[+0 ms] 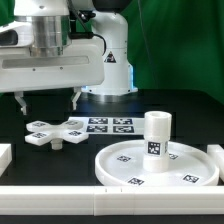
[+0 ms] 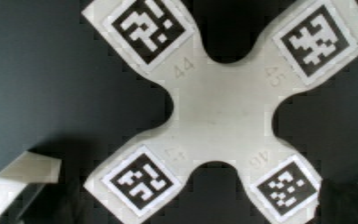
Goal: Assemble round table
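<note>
Your hand [image 1: 47, 102] hung over the cross [image 1: 55, 132]. It was open wide and had nothing in it. Its two fingers [image 1: 20, 101] pointed down and did not touch the cross.

The cross stood on a short peg on the black counter [image 1: 30, 172], at the exterior view's left. It was white, with a small black-and-white tag on each of its four ends.

In the wrist view you saw the cross [image 2: 220, 100] from right above, and it filled most of the picture. All four tags showed, and one tag [image 2: 149, 25] was clear enough to see its squares. One finger [image 2: 23, 178] peeked in at a corner, beside one end of the cross but apart from it. The other finger was hard to make out there.

The disc [image 1: 160, 168] lay flat on the counter at the exterior view's right, well apart from the cross. It was big, round and white, with a raised rim and some tags on its face. The cylinder [image 1: 157, 135] stood upright on the disc, near its middle, with a tag on its side.

The marker board [image 1: 110, 125] lay flat farther back, between the cross and the disc. A low white wall [image 1: 100, 200] ran along the near edge of the counter.
</note>
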You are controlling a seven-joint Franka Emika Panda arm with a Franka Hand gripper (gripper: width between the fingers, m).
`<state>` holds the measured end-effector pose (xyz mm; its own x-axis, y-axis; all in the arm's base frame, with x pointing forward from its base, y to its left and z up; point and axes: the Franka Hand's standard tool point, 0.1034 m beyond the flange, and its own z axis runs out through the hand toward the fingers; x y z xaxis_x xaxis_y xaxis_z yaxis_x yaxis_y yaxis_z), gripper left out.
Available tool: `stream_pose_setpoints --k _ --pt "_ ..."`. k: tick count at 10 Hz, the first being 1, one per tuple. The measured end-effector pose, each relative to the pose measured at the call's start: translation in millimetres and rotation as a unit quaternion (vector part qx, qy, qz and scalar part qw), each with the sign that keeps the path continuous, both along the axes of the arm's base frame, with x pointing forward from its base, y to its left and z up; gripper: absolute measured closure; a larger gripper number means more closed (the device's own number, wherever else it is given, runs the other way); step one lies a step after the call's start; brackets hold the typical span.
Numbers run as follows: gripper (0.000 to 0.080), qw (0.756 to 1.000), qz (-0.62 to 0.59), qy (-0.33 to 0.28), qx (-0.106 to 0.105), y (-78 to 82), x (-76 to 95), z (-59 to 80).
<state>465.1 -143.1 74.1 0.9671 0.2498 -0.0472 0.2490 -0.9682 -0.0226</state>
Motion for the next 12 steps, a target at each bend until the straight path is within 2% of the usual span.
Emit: stream_pose_setpoints --k 1,2,4,8,12 --pt "0.0151 1.000 -0.002 0.000 0.000 -0.4 -0.2 -0.1" --pt "0.0151 0.998 -0.067 -0.002 0.007 -3.7 -1.3 -1.4" --pt "0.0151 0.996 -0.083 -0.015 -0.004 -6.1 -1.2 -9.5" --pt "0.0151 0.998 -0.067 -0.009 -0.004 12.5 -3.9 -14.9" --pt "0.0151 0.998 -0.061 -0.011 -0.008 11.4 -3.9 -20.7"
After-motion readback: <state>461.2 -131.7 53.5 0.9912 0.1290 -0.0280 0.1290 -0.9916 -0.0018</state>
